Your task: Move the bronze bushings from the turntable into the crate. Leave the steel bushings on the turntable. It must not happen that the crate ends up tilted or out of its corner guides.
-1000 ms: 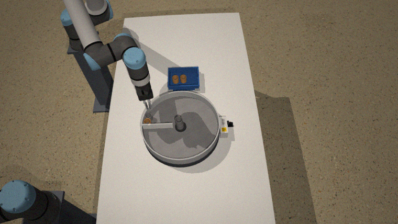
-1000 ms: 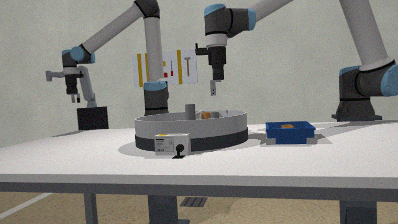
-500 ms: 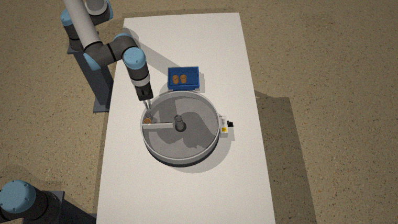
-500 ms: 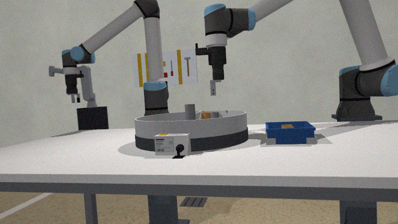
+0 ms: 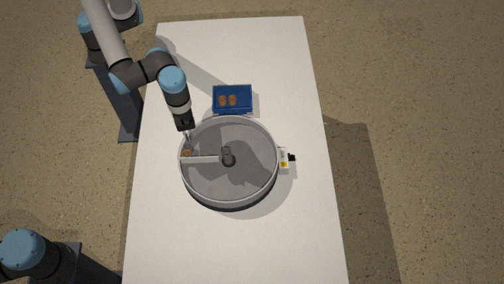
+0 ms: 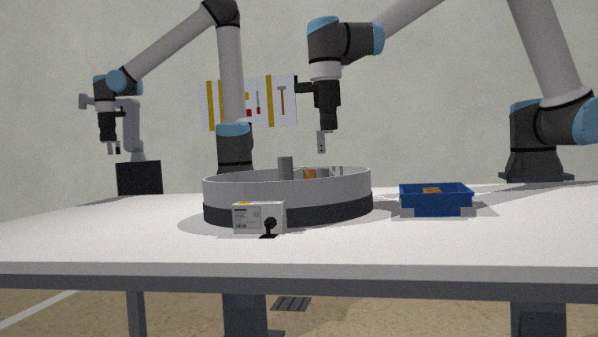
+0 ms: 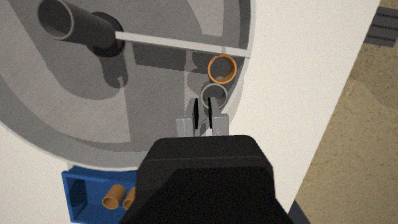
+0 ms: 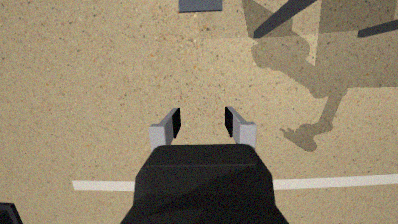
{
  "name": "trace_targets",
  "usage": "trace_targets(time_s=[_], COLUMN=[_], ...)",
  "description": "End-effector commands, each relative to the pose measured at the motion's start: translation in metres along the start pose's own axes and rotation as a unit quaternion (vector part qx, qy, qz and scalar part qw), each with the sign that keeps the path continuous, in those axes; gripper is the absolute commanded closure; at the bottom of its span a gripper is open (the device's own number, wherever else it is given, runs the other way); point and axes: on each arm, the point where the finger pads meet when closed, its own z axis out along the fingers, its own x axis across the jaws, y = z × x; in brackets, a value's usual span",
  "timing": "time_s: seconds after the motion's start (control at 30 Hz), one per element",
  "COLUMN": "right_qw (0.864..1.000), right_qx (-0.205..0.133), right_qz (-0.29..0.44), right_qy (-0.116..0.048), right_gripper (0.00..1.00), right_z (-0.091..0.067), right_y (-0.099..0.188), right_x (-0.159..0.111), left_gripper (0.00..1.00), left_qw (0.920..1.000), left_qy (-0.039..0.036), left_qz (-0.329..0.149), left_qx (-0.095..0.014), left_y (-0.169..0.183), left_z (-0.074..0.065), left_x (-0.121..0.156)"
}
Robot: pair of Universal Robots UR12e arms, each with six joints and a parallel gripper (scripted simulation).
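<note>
White table (image 5: 268, 52) (image 6: 418, 242) (image 7: 280, 75): running matte and faintly grainy under everything, showing a thick, straight front edge.
Pale box (image 5: 283, 154) (image 6: 251, 227): standing by the drum, carrying a printed label and a yellow patch.
Black knob (image 5: 292, 157) (image 6: 270, 222): jutting toward the viewer.
Grey turntable (image 5: 229, 200) (image 6: 259, 192) (image 7: 110, 155): curving as a smooth round wall over a dark base; possibly catching a finger during a low, off-centre descent.
Blue crate (image 5: 231, 110) (image 6: 439, 205) (image 7: 66, 197): sitting level between pale corner guides (image 5: 250, 113) (image 6: 467, 212); risking a tilt or unseating from a knock on its rim during a drop.
Bronze bushings in the crate (image 5: 222, 101) (image 6: 432, 190) (image 7: 115, 196): standing as two short cylinders side by side; leaving room beside them, but risking a clash through careless placing.
Steel bushing (image 5: 187, 145) (image 6: 322, 172) (image 7: 202, 95): standing upright as a dull grey tube; risking a wrong pick or a shove, through crowding.
Bronze bushing (image 5: 186, 153) (image 6: 309, 173) (image 7: 209, 69): waiting on the turntable, orange-brown and hollow, close by the steel one and the divider (image 5: 199, 159) (image 7: 175, 43).
Left gripper (image 5: 188, 137) (image 6: 320, 142) (image 7: 203, 112): hovering above, parted narrowly, grasping nothing; probably needing wider fingers to avoid landing on a bushing's rim.
Right gripper (image 6: 113, 148) (image 8: 202, 121): hanging well apart beyond the table, released wide, holding nothing.
</note>
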Motion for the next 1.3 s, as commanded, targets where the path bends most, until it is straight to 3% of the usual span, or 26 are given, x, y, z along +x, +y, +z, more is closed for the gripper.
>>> trace_targets(time_s=[0.0,1.0,1.27], right_qw=[1.0,1.0,1.0], right_qx=[0.001,0.001,0.001], right_qz=[-0.001,-0.001,-0.001], right_qy=[0.0,0.0,0.0], right_gripper=[0.0,0.0,0.0], right_z=[0.0,0.0,0.0], right_y=[0.0,0.0,0.0], right_x=[0.001,0.001,0.001], left_gripper=[0.64,0.64,0.64], left_qw=[1.0,1.0,1.0], left_qy=[-0.0017,-0.0013,-0.0007], left_qz=[-0.001,-0.001,-0.001], left_qx=[0.007,0.006,0.004], left_y=[-0.002,-0.002,-0.001], left_z=[-0.011,-0.008,0.0], left_x=[-0.003,-0.003,-0.002])
